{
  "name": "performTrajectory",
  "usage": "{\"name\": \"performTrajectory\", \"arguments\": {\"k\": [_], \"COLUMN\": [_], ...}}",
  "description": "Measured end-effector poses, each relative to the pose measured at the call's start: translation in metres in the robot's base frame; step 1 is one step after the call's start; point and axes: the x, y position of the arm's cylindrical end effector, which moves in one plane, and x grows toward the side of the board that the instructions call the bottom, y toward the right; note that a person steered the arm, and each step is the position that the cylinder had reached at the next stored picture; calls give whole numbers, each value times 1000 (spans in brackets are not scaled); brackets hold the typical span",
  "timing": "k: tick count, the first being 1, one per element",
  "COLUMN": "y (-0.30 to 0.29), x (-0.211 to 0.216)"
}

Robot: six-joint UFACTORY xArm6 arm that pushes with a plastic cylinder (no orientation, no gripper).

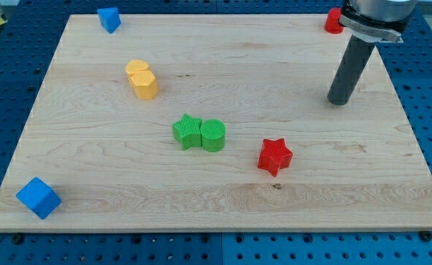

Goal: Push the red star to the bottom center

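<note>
You see no claw here, only my tip (338, 101) resting on the board (90, 162), well apart from the red star (274, 156), which lies right of the green star (188, 132) and green cylinder (213, 135)

Dark rod entering from the view's top right, leaning slightly, my tip (338, 101) down at board level

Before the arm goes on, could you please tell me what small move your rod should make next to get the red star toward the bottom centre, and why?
Probably I should slide my tip toward the view's left, to a spot above and right of the red star. The tip stands apart from it, up and to the right, and the star lies right of the bottom centre of the board, so it likely needs a push down and left.
</note>
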Motion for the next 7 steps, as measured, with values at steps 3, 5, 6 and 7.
{"name": "performTrajectory", "arguments": {"k": [3,5,6,7], "y": [-92,-150,-151,-145], "x": [86,123,140,169]}}
